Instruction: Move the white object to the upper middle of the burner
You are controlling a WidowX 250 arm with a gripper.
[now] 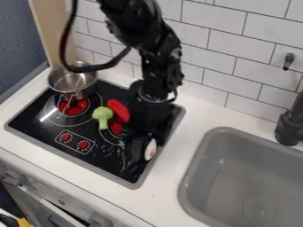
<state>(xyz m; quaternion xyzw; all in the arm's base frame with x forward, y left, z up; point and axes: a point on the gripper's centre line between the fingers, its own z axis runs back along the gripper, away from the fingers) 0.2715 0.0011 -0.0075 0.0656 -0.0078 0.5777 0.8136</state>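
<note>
The black robot arm (155,62) comes in from the top edge in front of the white tiled wall (213,40), and its pincer (139,147) hangs down over the right part of the black stovetop (44,130). How far open the pincer is cannot be told, black as it is against the dark surface, nor whether it has hold of anything. The white object (151,150) is right beside the pincer, over the near right part of the stovetop, close to its right edge; whether the two touch cannot be told. To the left of the pincer, a green broccoli-like piece (102,115) and a long red piece (119,110) lie side by side near the middle of the stovetop, the red one on the right, at the far side of the right burner (116,129). A metal pot (72,81) stands at the far left, beyond the red centre of the left burner (73,105). Red printed dials (74,142) mark the near left part. The stovetop is set in a white tabletop (177,146), with a grey sink (237,177) to the right and a black faucet (288,131) at its far right side.
</note>
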